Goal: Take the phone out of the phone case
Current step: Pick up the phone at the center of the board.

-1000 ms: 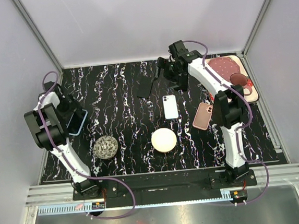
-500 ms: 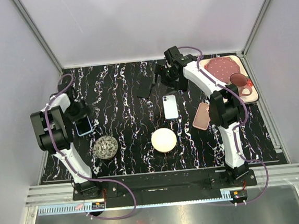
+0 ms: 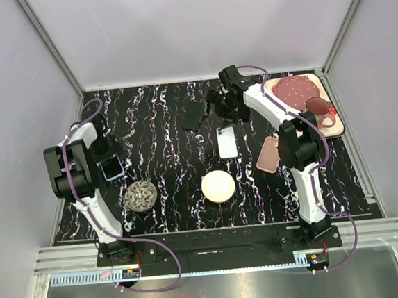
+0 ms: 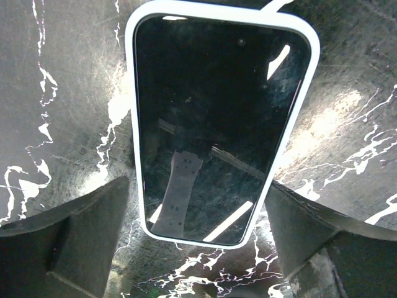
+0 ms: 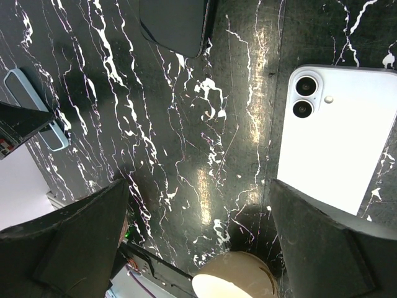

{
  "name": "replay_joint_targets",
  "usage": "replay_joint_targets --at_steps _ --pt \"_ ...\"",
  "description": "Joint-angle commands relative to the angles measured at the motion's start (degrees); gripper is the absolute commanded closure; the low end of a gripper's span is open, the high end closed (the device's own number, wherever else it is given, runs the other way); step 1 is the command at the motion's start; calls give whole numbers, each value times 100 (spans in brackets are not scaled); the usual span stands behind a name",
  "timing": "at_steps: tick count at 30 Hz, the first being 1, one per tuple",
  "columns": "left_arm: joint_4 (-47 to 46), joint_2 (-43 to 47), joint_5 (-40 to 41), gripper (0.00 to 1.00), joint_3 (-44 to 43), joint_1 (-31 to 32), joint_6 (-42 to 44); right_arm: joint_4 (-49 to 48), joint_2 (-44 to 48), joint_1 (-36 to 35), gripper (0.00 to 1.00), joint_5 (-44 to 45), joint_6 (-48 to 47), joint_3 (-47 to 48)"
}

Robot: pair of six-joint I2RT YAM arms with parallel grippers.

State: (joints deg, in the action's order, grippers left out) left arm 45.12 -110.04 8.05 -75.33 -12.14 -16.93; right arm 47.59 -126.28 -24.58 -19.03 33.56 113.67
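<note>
Left claw [image 4: 197,186]: gaping fully, gripping the near end of the phone [image 4: 211,112] held screen-up in its white-rimmed phone case [image 4: 132,124] off the bench [image 4: 347,124]. Right claw [image 5: 198,183]: likewise gaping, empty, hovering beside a white phone [image 5: 338,143]. Against a second ago: left claw sitting more squarely over the phone, right claw shifted slightly leftward.

Cased phone [image 4: 217,124] is held tilted, screen up, at the left edge of the table [image 3: 164,145], its near end between the left gripper [image 4: 197,205] fingers. Woven ball [image 3: 141,195] sits nearer the bases, slightly right. Round dish [image 3: 218,186] is front centre, with the face-down phone [image 3: 227,141] behind it. Flat slab [image 3: 193,114] lies behind-left of that phone. Right gripper [image 5: 201,236] hangs over the bare table between them. Another case or phone [image 3: 268,154] lies right of the face-down phone. Tray [image 3: 333,131] sits in the right rear corner, with a plate [image 3: 293,88] and cup [image 3: 318,105] on it.
</note>
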Motion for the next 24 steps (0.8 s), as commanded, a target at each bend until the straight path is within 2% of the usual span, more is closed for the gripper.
replay_joint_targets --at_steps 1,2,3,5,6,7,11,12,15,16,17,20,24 --pt "49 -360 -84 11 -96 -157 -56 -215 332 76 0 -128 -113 -108" --pt "40 -386 -128 15 -105 -148 -48 -224 349 93 0 -136 -104 -151" --pt "32 -361 -190 24 -87 -148 -47 -233 376 111 0 -136 -113 -213" --pt "-126 -238 -558 35 -17 -148 -82 -233 481 120 0 -119 -165 -257" --pt "-196 -63 -716 43 44 -148 -109 -233 525 129 0 -119 -235 -336" --pt "-258 25 -1092 46 71 -148 -135 -233 630 120 0 -101 -271 -371" --pt "-487 325 -1885 48 71 -139 -206 -512 1042 102 0 65 -289 -678" --pt "-496 403 -1956 48 62 -131 -206 -767 1227 76 1 127 -141 -1132" --pt "-531 545 -2229 50 71 -52 -206 -2145 2061 -12 2 566 255 -2329" --pt "-548 623 -2368 57 80 -25 -214 -2802 2385 -82 2 802 361 -2610" --pt "-548 650 -2448 59 80 27 -241 -3043 2502 -143 1 1004 466 -3013" --pt "-636 834 -2730 60 167 194 -389 -3073 2591 -521 0 1655 161 -2922" --pt "-750 1089 -2862 61 291 519 -609 -2739 2197 -943 0 2192 1 -2500"
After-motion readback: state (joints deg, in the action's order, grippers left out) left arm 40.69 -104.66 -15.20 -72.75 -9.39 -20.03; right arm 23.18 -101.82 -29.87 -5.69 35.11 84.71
